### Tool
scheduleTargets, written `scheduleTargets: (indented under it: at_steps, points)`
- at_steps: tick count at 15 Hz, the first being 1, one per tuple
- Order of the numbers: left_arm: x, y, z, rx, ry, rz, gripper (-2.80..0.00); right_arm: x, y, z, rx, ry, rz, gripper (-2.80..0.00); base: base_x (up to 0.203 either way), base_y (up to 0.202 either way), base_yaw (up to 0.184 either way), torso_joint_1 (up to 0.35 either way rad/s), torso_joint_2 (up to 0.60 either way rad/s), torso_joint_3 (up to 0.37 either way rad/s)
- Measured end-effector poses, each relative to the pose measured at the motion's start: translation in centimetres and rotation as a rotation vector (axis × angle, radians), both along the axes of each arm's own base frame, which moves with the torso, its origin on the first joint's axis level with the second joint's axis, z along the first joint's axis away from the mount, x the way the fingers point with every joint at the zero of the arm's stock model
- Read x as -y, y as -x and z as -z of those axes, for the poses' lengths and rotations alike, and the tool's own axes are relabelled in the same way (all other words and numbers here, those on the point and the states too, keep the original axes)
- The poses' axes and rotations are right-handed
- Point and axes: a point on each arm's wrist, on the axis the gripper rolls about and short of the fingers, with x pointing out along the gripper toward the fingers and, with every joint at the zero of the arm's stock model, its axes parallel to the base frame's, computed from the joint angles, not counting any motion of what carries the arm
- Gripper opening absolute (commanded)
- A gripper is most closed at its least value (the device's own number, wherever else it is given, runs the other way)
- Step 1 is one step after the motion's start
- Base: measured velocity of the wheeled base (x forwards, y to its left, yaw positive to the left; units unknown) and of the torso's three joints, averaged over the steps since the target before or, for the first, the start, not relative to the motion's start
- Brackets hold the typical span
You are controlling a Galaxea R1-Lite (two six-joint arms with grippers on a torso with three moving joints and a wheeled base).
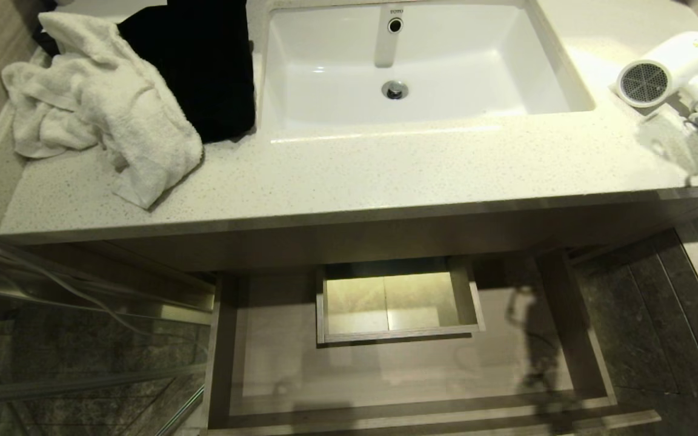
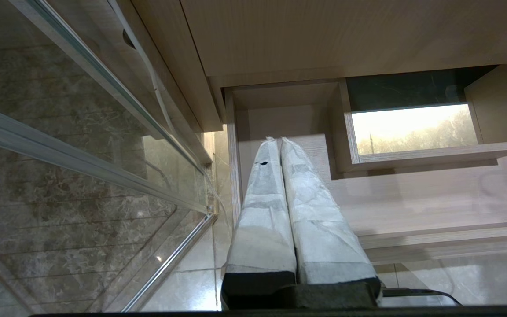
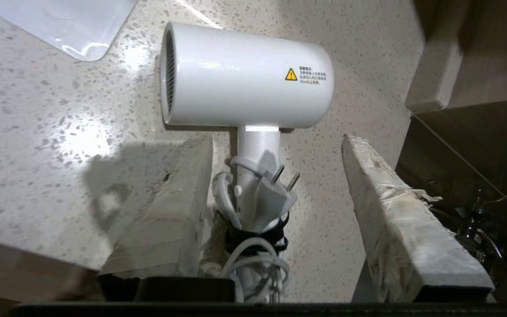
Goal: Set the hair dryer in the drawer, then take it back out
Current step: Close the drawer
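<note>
Hair dryer lies on the counter, upper right of frame, right of the sink. Drawer open at bottom, empty. Right gripper jaws spread, straddling the handle and cord, nothing pinched. Left gripper jaws pressed together, idle by the drawer. Current step: right jaws closing to grasp the handle. Close on the handle clear of the cord.

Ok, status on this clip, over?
Right tool open, straddling hair dryer handle on countertop. Left tool shut, parked by open drawer. Nothing in the way.

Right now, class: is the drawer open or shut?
Open: the drawer is pulled out below the countertop, its inside bare; the hair dryer lies on top.
</note>
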Motion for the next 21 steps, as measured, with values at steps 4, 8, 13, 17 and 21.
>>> scheduleTargets:
  at_steps: [4, 8, 13, 17, 21]
  points:
    - [0.0, 0.0, 0.0, 0.000, 0.000, -0.001, -2.80, -2.3, 6.5, 0.6, 0.008, 0.002, 0.004, -2.80, 0.000, 0.000, 0.000, 0.000, 0.00, 0.000]
    - [0.0, 0.0, 0.0, 0.000, 0.000, 0.000, -2.80, -4.7, 12.4, 3.0, 0.016, 0.010, 0.081, -2.80, 0.000, 0.000, 0.000, 0.055, -0.03, 0.025]
    - [0.0, 0.0, 0.0, 0.000, 0.000, 0.000, -2.80, -6.3, 16.2, 4.8, 0.078, 0.029, 0.147, -2.80, 0.000, 0.000, 0.000, -0.259, 0.14, -0.128]
    - [0.0, 0.0, 0.0, 0.000, 0.000, 0.000, -2.80, -7.1, 18.2, 5.9, 0.097, 0.011, 0.198, -2.80, 0.000, 0.000, 0.000, -0.331, 0.13, -0.197]
    - [0.0, 0.0, 0.0, 0.000, 0.000, 0.000, -2.80, -7.7, 19.7, 7.1, 0.121, -0.029, 0.248, -2.80, 0.000, 0.000, 0.000, -0.306, 0.08, -0.228]
